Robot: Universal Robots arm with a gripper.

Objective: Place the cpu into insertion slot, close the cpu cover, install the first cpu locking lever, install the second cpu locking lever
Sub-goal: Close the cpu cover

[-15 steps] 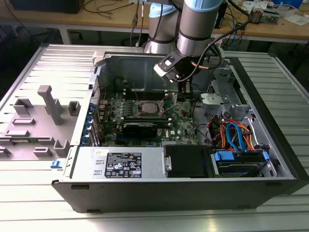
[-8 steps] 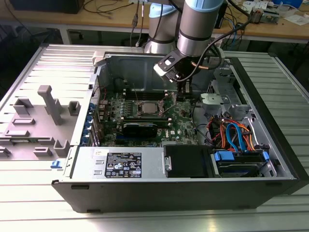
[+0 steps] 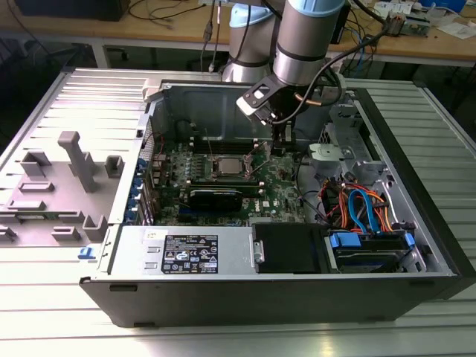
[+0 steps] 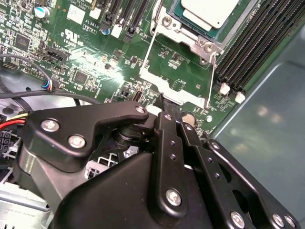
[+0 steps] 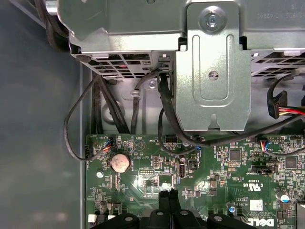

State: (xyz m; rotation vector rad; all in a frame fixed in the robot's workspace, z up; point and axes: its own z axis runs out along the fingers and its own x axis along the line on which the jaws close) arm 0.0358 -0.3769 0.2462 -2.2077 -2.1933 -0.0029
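The cpu (image 4: 210, 10) lies flat with its silver top up in the insertion slot (image 4: 189, 39) on the green motherboard; in the exterior view the slot (image 3: 226, 166) sits mid-board. The cpu cover (image 4: 167, 85) is swung open and lies on the board beside the slot, green board showing through its cut-out. Thin wire levers (image 4: 148, 51) run along the socket's sides. My gripper (image 4: 160, 99) hovers just past the open cover with its black fingers pressed together and nothing between them. It also shows over the board's edge (image 5: 167, 192) and to the exterior view's right of the slot (image 3: 281, 147).
Black memory slots (image 4: 248, 52) flank the socket. A coin battery (image 5: 119, 162) and black cables (image 5: 164, 109) lie near the gripper, under a metal drive bracket (image 5: 213, 71). The case wall (image 4: 267, 124) is close. Orange and blue cables (image 3: 361, 208) fill the exterior view's right.
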